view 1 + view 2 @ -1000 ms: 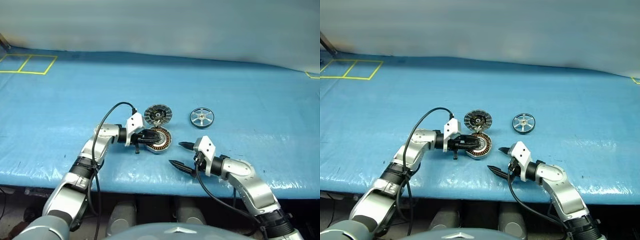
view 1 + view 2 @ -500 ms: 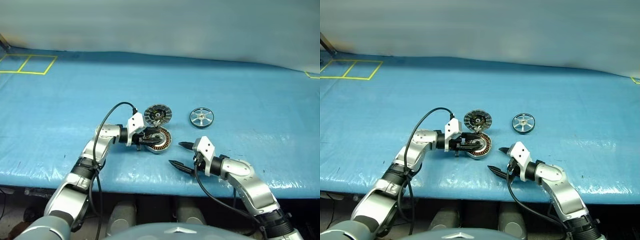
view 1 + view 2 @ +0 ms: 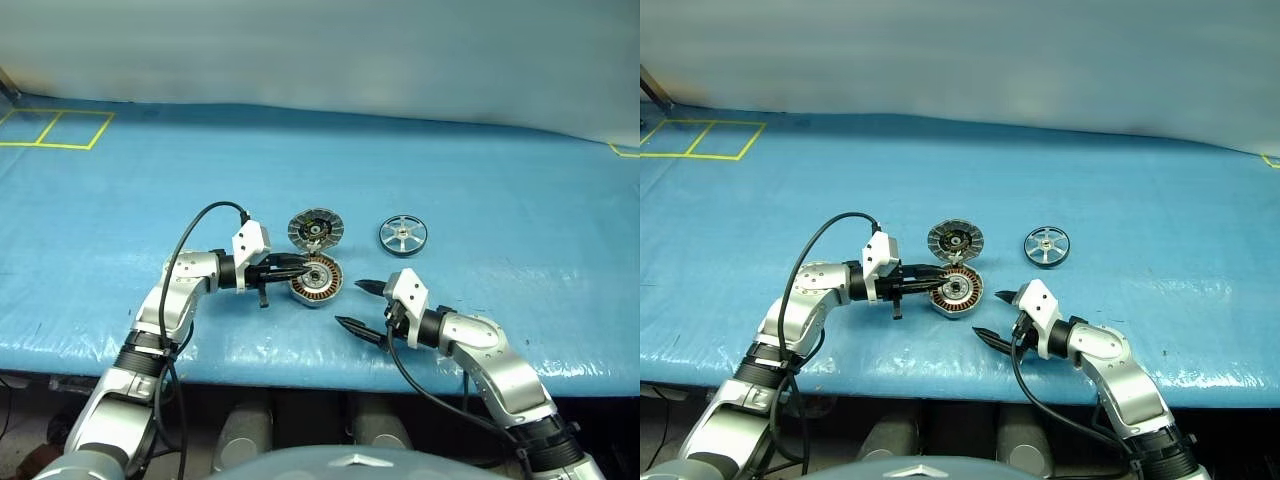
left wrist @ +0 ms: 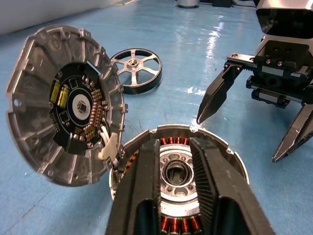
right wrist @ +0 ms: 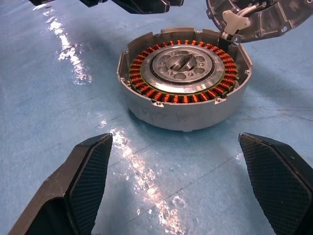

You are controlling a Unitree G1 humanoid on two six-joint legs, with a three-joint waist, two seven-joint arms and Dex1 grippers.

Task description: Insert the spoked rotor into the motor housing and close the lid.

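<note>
The rotor lies untouched on the blue bench, well apart from the housing, whose lid stands open behind it. The left gripper, fingers closed and empty, hovers at the housing; the right gripper waits nearby, fingers spread. Insertion and closing both remain.

1. The motor housing sat open-topped on the blue table, its lid swung up behind it and blocking approach from the far side.
2. The left gripper, fingers together, hung over the housing's left rim and took up that side.
3. The right gripper, fingers spread wide, stood near the housing's front right.
4. The spoked rotor lay apart, with bare table all round it.
</note>
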